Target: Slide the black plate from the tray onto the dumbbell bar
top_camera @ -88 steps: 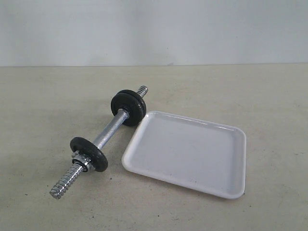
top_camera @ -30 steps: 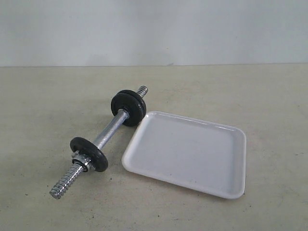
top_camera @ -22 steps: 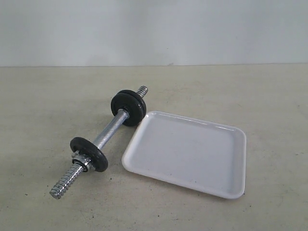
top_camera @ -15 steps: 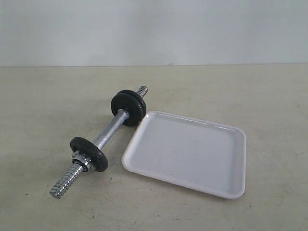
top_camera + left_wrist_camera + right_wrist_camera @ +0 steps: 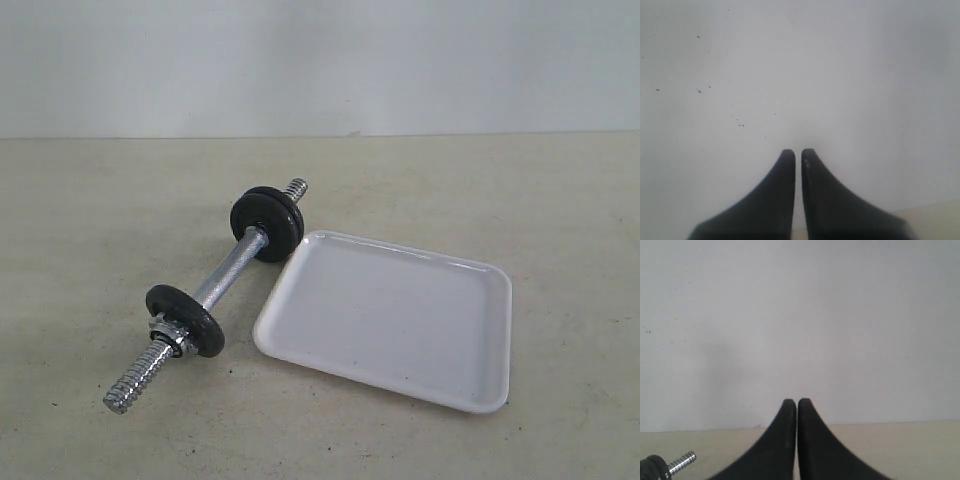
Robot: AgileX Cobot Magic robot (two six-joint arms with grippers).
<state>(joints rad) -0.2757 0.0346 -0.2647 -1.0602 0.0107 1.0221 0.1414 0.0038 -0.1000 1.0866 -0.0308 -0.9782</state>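
The dumbbell bar point(image 5: 228, 269) lies on the table left of the tray point(image 5: 480, 400), whose white floor holds nothing. A dark disc point(image 5: 186, 319) sits on the bar's near part beside a chrome collar nut point(image 5: 165, 330). On the far part a deep-black plate point(image 5: 268, 225) sits tight against what looks like a second disc; I cannot tell them apart for sure. Neither gripper shows in the exterior view. My left gripper point(image 5: 798, 152) is shut, facing a white wall. My right gripper point(image 5: 797, 402) is shut too, with the bar's threaded end point(image 5: 682, 461) low at the side.
The beige table point(image 5: 520, 200) runs back to a white wall point(image 5: 320, 60). The tray's left corner lies close to the bar's far disc.
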